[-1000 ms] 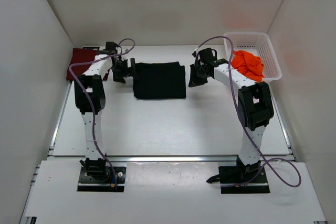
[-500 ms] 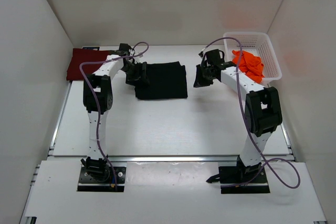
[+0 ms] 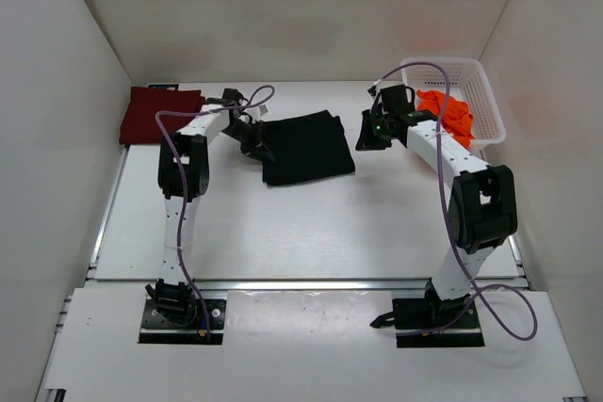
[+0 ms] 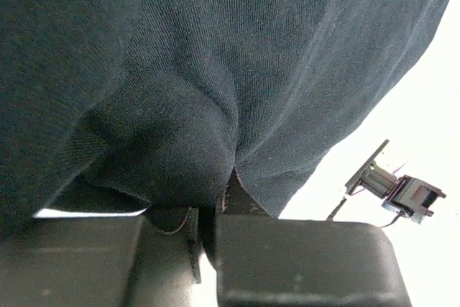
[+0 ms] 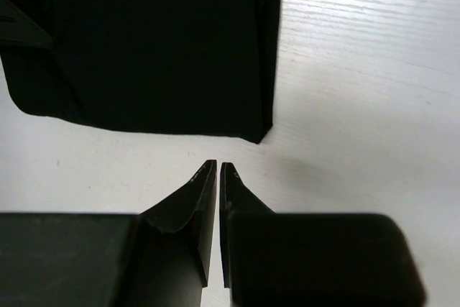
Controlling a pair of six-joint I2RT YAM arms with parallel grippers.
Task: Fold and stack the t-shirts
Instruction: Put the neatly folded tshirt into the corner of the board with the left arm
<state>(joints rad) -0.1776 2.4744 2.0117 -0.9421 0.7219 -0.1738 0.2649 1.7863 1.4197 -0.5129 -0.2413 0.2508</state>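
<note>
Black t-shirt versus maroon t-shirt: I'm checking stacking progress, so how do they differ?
The maroon t-shirt lies at the far-left corner of the table; the black t-shirt lies nearer the middle. The maroon one sits square and untouched; the black one is skewed, its left edge pinched in the left gripper. Both are folded, apart, not yet stacked.

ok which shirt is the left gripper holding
The black cloth t-shirt, its edge pinched in the left gripper. The dark red one lies apart; the bright orange one is in the white mesh basket.
</note>
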